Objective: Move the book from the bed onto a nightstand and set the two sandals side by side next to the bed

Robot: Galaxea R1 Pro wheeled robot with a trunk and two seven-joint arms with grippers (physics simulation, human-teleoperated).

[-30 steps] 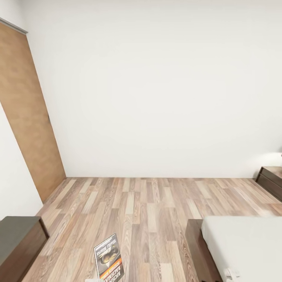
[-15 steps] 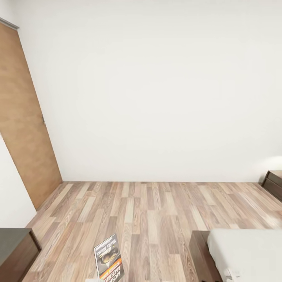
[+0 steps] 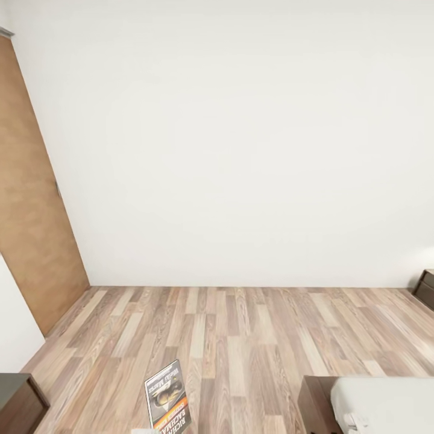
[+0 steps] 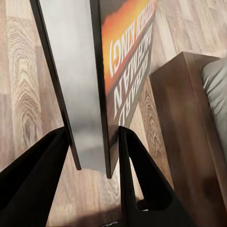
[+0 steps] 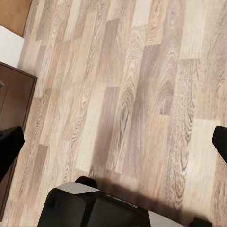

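A: What room is this?

B: A bedroom with a plain white wall (image 3: 241,150) ahead and a wood-plank floor (image 3: 241,337) running up to it. A brown door (image 3: 30,199) stands on the left, and the corner of a bed (image 3: 386,404) shows at the lower right, pale mattress on a dark frame.

A: Where is the book?

B: The book (image 3: 167,398) stands upright at the lower edge of the head view, over the floor, off the bed. In the left wrist view the left gripper (image 4: 92,156) is clamped on its lower edge, one black finger on each side, orange band and white lettering facing the bed frame.

A: And the right gripper?

B: The right gripper (image 5: 113,142) has its fingers spread wide with nothing but floor between them.

A: Any other furniture?

B: A dark cabinet (image 3: 18,401) at the lower left and the edge of a nightstand (image 3: 425,288) at the far right by the wall.
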